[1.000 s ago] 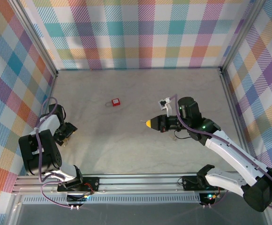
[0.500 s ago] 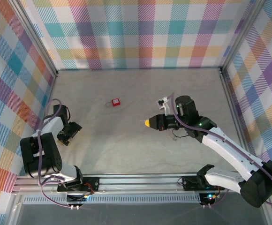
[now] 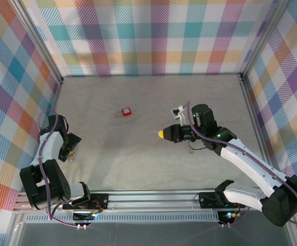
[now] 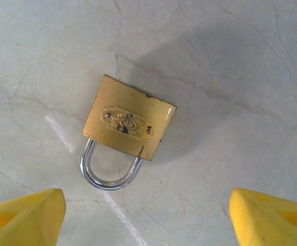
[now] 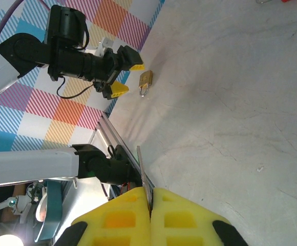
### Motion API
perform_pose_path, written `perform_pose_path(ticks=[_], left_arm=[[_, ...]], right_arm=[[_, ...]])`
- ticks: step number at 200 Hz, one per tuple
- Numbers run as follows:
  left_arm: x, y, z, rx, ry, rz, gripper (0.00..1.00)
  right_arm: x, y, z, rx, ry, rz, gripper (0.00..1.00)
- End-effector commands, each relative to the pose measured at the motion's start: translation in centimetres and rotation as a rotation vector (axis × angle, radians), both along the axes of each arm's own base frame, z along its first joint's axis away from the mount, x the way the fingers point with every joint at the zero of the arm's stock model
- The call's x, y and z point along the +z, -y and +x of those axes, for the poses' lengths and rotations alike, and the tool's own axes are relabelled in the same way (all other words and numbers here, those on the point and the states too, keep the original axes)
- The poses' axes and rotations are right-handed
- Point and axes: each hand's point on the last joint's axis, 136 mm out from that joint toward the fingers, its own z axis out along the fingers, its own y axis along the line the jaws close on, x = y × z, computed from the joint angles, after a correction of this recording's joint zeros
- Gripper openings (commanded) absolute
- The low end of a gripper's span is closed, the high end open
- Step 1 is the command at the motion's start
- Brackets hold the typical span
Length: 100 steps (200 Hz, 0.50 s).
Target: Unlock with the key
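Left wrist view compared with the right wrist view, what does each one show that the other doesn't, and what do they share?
Left wrist view: the brass padlock close up, its shackle looking closed, with the open left hand over it, not touching it.

Right wrist view: the key pinched in the shut right hand, plus the left arm seen from across the table.

Shared: the brass padlock lying flat on the table, and the left hand's yellow fingers.

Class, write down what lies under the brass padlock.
The brass padlock lies flat on the pale marbled table, which shows all around it. The patch beneath its body, and its underside, are covered.
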Motion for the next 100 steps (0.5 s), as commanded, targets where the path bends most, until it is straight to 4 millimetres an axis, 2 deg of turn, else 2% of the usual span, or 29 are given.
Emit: perform_pose_path(ticks=[1, 22, 71, 100], left_arm=[[0.3, -0.5, -0.4, 0.016, -0.029, 0.004, 0.83], [-0.3, -1.1, 0.0, 0.006, -0.053, 0.002, 0.83], [-3.1, -1.9, 0.7, -0.049, -0.135, -0.014, 0.83], [-4.7, -1.7, 1.0, -0.060, -0.150, -0.049, 0.77]], right_arm=[[0.3, 0.0, -0.1, 0.025, 0.032, 0.012, 0.00], [0.1, 0.1, -0.1, 0.024, 0.029, 0.011, 0.00], [0.2, 0.5, 0.1, 0.025, 0.037, 0.012, 0.00], [0.2, 0.5, 0.4, 0.029, 0.033, 0.016, 0.00]])
